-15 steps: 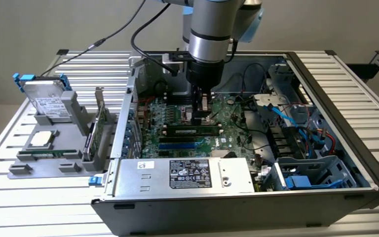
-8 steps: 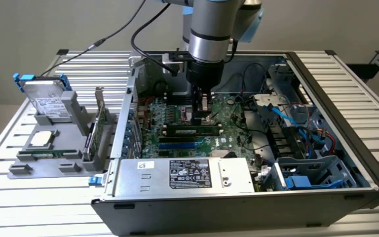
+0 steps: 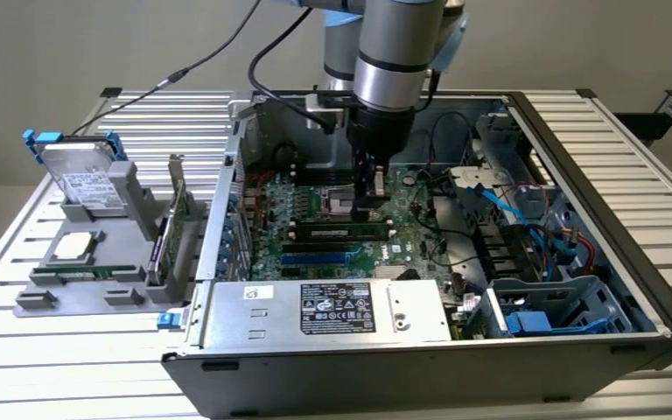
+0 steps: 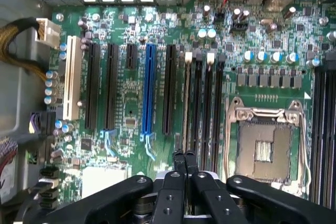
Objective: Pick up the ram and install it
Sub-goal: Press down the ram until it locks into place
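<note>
On the motherboard [image 4: 131, 103], right of the blue slot [image 4: 149, 90], the ram [image 4: 187, 98] sits edge-on in a memory slot beside the empty CPU socket [image 4: 265, 148]. The gripper [image 4: 184, 156] hovers with fingers [image 4: 178, 163] pressed together, empty, their tips just over the ram's near end.

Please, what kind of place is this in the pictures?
Probably a robot test bench for computer assembly: an open computer case lies on a slatted metal table, spare parts stand in a grey holder, and a robot arm reaches inside.
</note>
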Controlling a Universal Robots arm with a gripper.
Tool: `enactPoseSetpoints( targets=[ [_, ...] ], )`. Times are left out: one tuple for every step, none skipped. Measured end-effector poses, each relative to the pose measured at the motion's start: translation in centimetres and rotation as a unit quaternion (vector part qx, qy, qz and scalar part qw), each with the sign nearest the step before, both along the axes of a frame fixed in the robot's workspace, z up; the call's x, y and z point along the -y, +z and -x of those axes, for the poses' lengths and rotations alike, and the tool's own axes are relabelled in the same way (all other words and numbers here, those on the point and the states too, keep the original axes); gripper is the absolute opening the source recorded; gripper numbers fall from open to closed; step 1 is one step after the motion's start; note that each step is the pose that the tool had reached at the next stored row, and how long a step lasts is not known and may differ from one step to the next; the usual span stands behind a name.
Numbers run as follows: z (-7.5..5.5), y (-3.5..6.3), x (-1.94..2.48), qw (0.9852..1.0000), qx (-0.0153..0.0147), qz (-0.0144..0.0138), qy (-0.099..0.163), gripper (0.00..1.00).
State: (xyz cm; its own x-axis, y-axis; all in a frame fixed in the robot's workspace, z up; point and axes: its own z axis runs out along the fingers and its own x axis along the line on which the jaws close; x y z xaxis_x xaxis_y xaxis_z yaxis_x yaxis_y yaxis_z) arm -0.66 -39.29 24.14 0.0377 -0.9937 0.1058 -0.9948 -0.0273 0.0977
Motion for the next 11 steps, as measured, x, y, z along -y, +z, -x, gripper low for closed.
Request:
enactPoseSetpoints(
  targets=[
    [-0.4, 0.00, 0.00, 1.0000, -0.0014, 0.0000, 0.000, 0.10],
    [-0.8, -0.02, -0.01, 1.0000, -0.0026, -0.0002, 0.000, 0.10],
    [-1.3, -0.03, -0.01, 1.0000, -0.0039, -0.0002, 0.000, 0.10],
    [-1.6, -0.06, -0.01, 1.0000, -0.0048, -0.0002, 0.000, 0.10],
    [-1.7, -0.11, 0.00, 1.0000, -0.0049, -0.0001, 0.000, 0.10],
    [-1.7, -0.18, 0.00, 1.0000, -0.0049, -0.0002, 0.000, 0.10],
    [-1.7, -0.24, 0.00, 1.0000, -0.0049, -0.0002, 0.000, 0.10],
    [-1.7, -0.37, 0.00, 1.0000, -0.0049, -0.0002, 0.000, 0.10],
    [-1.7, -0.54, 0.00, 1.0000, -0.0048, -0.0001, 0.000, 0.10],
    [-1.7, -0.72, 0.00, 1.0000, -0.0046, -0.0001, 0.000, 0.10],
    [-1.7, -0.83, 0.00, 1.0000, -0.0046, -0.0002, 0.000, 0.10]
  ],
)
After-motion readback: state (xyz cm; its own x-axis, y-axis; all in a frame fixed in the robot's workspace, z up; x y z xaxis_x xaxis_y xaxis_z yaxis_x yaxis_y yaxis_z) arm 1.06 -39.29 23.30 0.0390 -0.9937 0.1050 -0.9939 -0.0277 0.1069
